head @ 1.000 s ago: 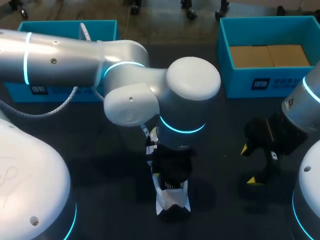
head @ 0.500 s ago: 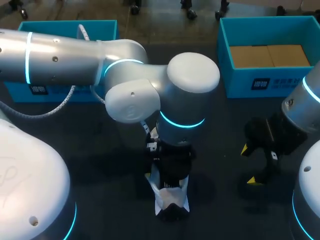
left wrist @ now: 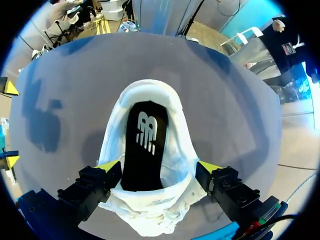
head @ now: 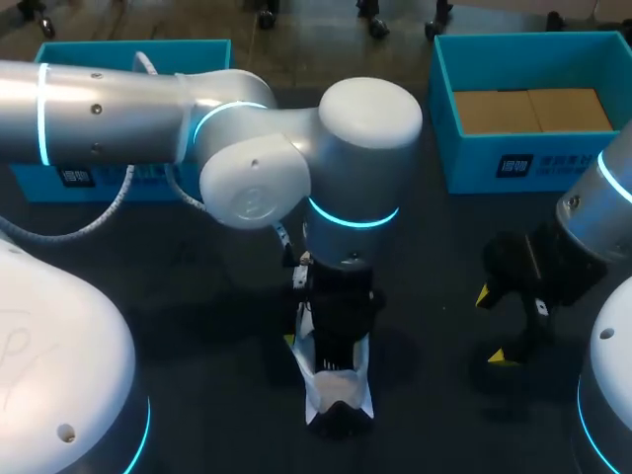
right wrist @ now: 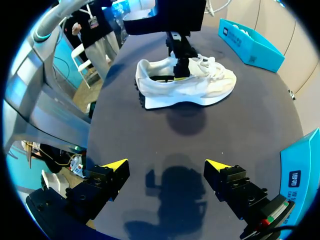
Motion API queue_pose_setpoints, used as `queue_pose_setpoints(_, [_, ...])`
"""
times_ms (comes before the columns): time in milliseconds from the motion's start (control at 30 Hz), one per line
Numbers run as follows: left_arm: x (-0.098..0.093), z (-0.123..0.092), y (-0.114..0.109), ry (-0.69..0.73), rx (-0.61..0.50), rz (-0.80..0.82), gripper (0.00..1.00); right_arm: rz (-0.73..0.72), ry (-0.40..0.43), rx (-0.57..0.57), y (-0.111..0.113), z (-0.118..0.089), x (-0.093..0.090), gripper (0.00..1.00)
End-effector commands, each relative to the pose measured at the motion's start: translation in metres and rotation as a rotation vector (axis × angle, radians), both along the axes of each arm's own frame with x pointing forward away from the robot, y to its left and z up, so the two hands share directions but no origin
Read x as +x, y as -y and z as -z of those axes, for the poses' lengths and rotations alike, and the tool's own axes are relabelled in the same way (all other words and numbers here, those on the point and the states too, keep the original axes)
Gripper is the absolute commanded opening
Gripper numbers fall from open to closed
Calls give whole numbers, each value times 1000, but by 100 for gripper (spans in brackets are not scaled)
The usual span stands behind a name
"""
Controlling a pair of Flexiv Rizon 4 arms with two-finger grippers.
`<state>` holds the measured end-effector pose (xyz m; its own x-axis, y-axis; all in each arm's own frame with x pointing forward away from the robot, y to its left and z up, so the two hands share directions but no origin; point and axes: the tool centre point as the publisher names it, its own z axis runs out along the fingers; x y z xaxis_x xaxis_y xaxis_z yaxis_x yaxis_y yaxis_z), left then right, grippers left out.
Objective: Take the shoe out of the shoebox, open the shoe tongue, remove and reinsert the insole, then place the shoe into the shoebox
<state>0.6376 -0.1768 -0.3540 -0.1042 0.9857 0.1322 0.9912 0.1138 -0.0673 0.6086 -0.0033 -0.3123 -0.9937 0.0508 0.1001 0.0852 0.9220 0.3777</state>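
- The white sneaker (head: 336, 393) stands on its sole on the dark table (head: 197, 296), outside any box and directly beneath my left gripper (left wrist: 158, 166).
- My left gripper's fingers are spread wide, with one yellow tip on each side of the shoe's midfoot. I cannot tell whether the tips touch its sides.
- My right gripper (right wrist: 166, 165) hovers over bare table well apart from the shoe, with its fingers spread and nothing between them.
- The tongue (left wrist: 150, 215) looks folded forward, so I judge that the insole (left wrist: 145, 145) is next to come out.
- To do that well, I would narrow the fingers and lower one tip inside the collar at the heel. I would pinch only the insole's edge, not the shoe wall, and peel it upward slowly. My right gripper could pin the toe so the shoe does not lift with it.
- The insole is a thin, flat black strip with a white logo, and it probably bends easily.
- The upper is soft white fabric with a padded collar, and its tongue and laces are crumpled. I expect it to buckle under pressure.
- A left teal box (head: 89, 46) and a right teal box (head: 474, 163), both rigid and open-topped, sit at the table's far edge.
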Motion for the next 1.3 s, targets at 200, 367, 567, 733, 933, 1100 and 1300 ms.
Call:
queue_pose_setpoints(200, [10, -3, 0, 7, -25, -19, 100, -1, 1, 0, 0, 1, 0, 100])
queue_pose_setpoints(367, [10, -4, 1, -28, -68, 10, 100, -1, 1, 0, 0, 1, 0, 100])
queue_pose_setpoints(567, [1, 1, 5, -26, -69, 39, 100, -1, 1, 0, 0, 1, 0, 100])
queue_pose_setpoints(733, [-1, -1, 8, 0, -68, 40, 100, -1, 1, 0, 0, 1, 0, 100])
queue_pose_setpoints(933, [9, -10, 5, 8, -90, 18, 100, -1, 1, 0, 0, 1, 0, 100])
queue_pose_setpoints(1100, [22, -14, 2, 5, -94, -7, 100, -1, 1, 0, 0, 1, 0, 100])
queue_pose_setpoints(1300, [38, -25, -3, 12, -108, -46, 100, -1, 1, 0, 0, 1, 0, 100])
